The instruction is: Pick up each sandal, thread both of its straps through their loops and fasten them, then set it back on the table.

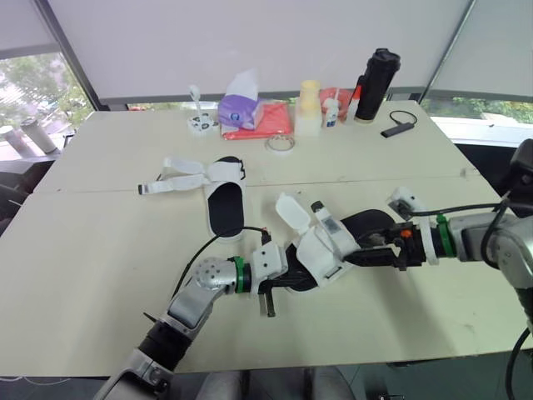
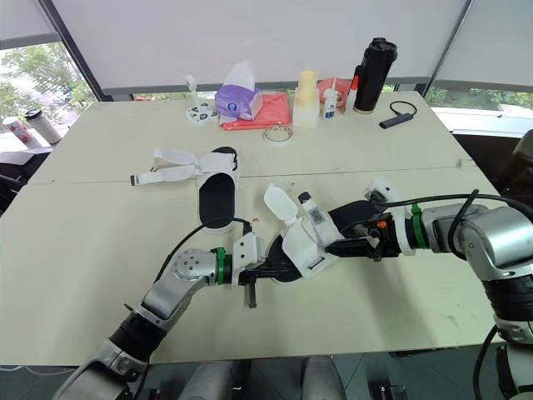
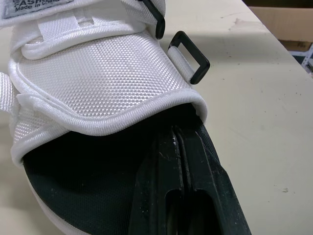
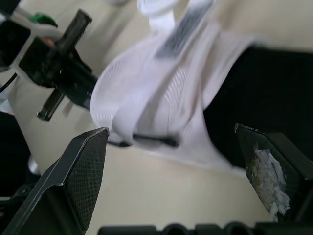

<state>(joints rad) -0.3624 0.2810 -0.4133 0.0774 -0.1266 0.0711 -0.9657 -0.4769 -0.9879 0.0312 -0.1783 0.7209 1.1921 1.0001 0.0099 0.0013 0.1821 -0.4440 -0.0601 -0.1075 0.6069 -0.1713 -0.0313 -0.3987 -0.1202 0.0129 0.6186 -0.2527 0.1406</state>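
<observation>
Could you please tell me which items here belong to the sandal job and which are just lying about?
Job: near sandal; far sandal with loose straps.
Lying about: tissue pack, red pouch, tape roll, cream bottle, small white bottle, black flask, black cable.

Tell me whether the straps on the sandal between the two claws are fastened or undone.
Undone. Both straps of the sandal stick up loose, and its black loop is empty.

— Where's the near sandal (image 1: 326, 246)?
— Front centre, white mesh upper, black footbed, strap flaps (image 1: 291, 212) standing loose.
— And the far sandal (image 1: 225, 207)?
— Flat, sole down, white straps (image 1: 179, 180) splayed leftward, unfastened.
</observation>
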